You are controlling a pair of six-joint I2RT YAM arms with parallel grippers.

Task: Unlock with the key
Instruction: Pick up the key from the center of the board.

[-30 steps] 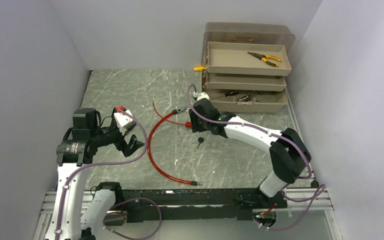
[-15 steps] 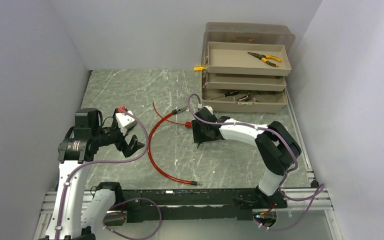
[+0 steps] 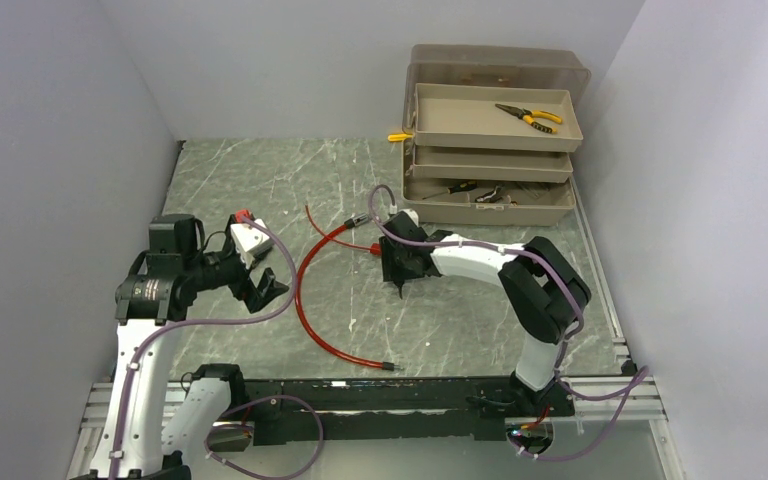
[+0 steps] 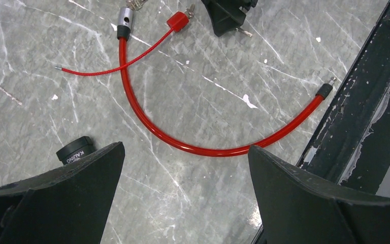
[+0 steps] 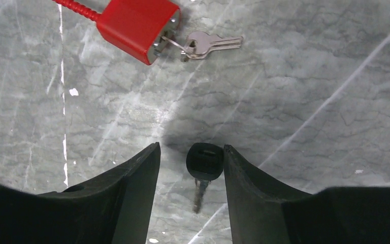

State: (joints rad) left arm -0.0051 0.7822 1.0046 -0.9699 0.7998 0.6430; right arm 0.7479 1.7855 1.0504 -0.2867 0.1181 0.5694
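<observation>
Having dropped to the tabletop (image 5: 310, 101), the right pincer (image 5: 190, 150) now straddles the black-headed key (image 5: 204, 161), jaws apart and not yet clamped, with the red padlock (image 5: 137, 25) at its eleven o'clock, so pickup appears next; the left pincer (image 4: 183, 152) gapes idle.

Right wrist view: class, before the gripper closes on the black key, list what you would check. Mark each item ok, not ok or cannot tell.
1. Key lies between the right gripper's fingers: ok.
2. Key centred in the gap: not ok. Its head sits close against one finger, with space on the other side.
3. Jaws wide enough to take the head: ok.
4. Padlock and its silver keys clear of the fingers: ok.
5. Fingertips down at table level: cannot tell.
6. Left gripper open and away from the key: ok.
</observation>
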